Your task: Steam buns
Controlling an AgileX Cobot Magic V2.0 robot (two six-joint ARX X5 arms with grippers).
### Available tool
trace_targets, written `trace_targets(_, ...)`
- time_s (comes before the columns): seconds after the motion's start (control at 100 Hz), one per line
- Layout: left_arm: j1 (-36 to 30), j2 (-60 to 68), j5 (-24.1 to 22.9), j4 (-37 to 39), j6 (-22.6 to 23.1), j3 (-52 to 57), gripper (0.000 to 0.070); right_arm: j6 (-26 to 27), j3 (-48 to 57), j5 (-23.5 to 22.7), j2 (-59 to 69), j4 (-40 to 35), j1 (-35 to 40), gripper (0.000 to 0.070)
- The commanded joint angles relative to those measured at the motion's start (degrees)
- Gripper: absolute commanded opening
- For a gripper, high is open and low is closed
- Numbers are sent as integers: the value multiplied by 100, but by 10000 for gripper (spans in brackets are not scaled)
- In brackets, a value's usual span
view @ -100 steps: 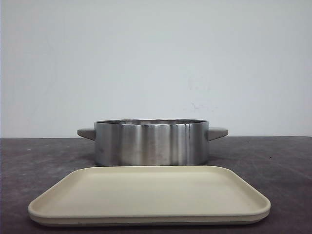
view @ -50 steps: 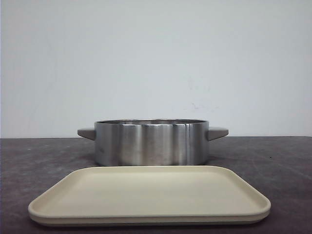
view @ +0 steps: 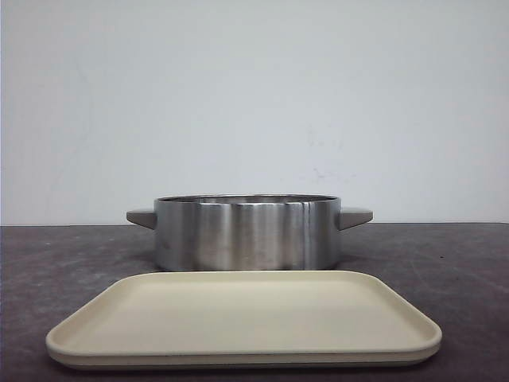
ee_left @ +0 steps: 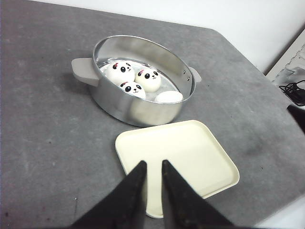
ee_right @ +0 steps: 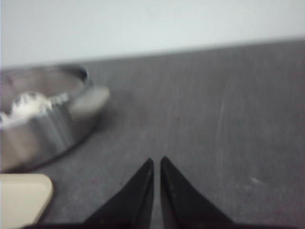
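Four smooth white dome-shaped buns [ee_left: 136, 82] sit inside one round brushed-steel steamer pot [ee_left: 136, 107] with two grey tab handles. Three buns show black panda faces: ears, oval eyes, small mouth, two with a pink mark on top. The fourth shows only plain white; its face is not visible. They are clustered close together on the pot floor.

One cream rectangular tray [ee_left: 190, 152] with rounded corners and a low rim, matte, lies flat on the dark grey speckled bench [ee_left: 43, 143], just beside the pot.

Left hand [ee_left: 152, 167]: two black pointed fingers nearly together, clenched on nothing, above the tray's near edge, the pot beyond it. Right hand [ee_right: 157, 163]: clenched, empty, over bare bench, pot and tray corner off to one side, blurred.
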Motion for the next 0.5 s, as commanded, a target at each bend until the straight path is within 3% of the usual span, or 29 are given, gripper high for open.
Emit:
trace_targets(0.0,-63,17,7,61,-31,92,10,-46,-26,225,-4,-15,-11,18)
trace_targets(0.26,-63,17,7,61,-31,92,10,-94,-26,903,-4,-72,2,17)
trace_targets(0.49,-63,17,7,61,-31,92,10,-216,-26,944,-4,0,87,17)
